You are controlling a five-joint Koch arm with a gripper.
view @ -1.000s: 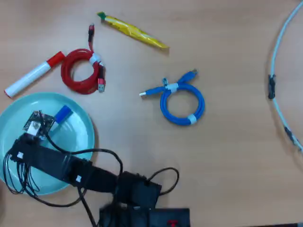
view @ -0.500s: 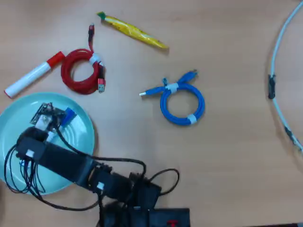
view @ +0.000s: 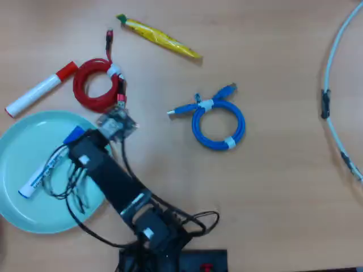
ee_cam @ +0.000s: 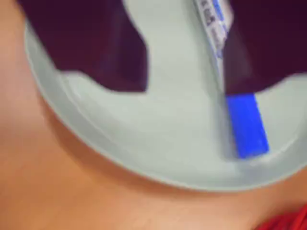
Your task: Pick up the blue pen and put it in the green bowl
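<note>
Blue pen (view: 48, 168): lies loose on the green bowl (view: 22, 212), cap toward the right rim in the overhead view.
Green bowl: holds only the pen.
End effector (view: 116, 123): jaws part shut and empty, above the right rim.
Step in hand: pull clear upward, judging by the pen's rest; avoid nudging the rim.

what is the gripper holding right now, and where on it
Nothing. The blue pen lies loose in the green bowl, and the gripper stands part shut, the right jaw above the pen in the wrist view, clear of the barrel.
</note>
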